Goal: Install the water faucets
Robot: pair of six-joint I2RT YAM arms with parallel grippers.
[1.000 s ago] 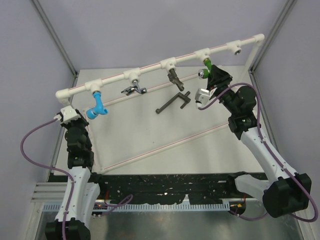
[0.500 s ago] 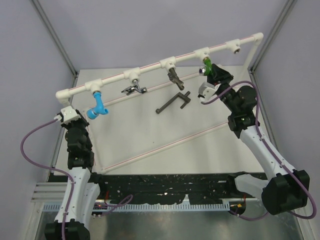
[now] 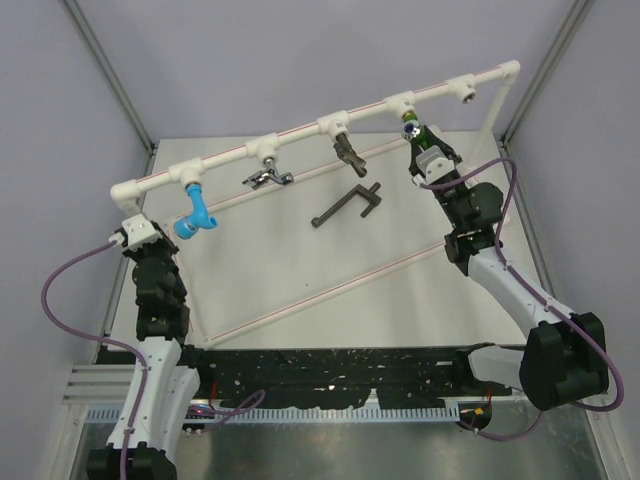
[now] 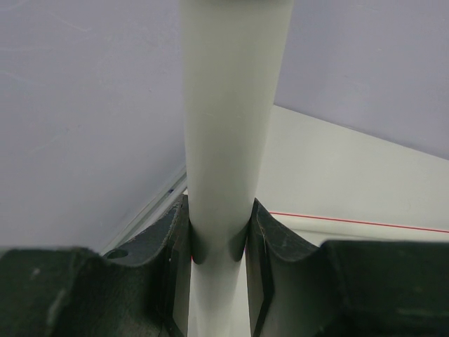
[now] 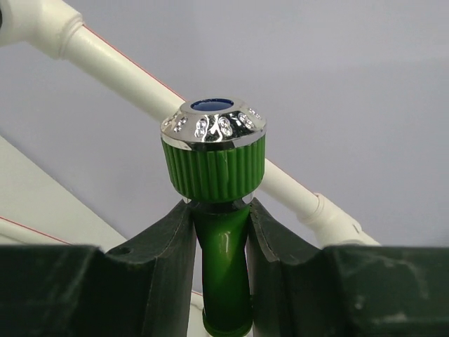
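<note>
Spanning table [image 3: 400,225], white pipe frame [image 3: 300,131] stands | left gripper [image 4: 219,232] jaws pinched tight around frame's left post | right gripper [image 5: 221,225] jaws clamped on green tap [image 5: 214,165] at neck under knob, tap just below fourth socket | T-handled tap [image 3: 348,206] lies loose on table | blue tap [image 3: 195,212], chrome tap [image 3: 267,179], bronze tap [image 3: 348,153] hang from first three sockets

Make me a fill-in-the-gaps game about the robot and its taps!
1. The right arm's jaws are shut on the ___ faucet with the shiny round knob.
2. The left arm's jaws clamp an upright ___ pipe.
3. The long dark T-handled faucet lies loose on the ___.
4. Between the bright blue faucet and the dark bronze faucet hangs the ___ chrome faucet.
Missing words: green, white, table, silver.
</note>
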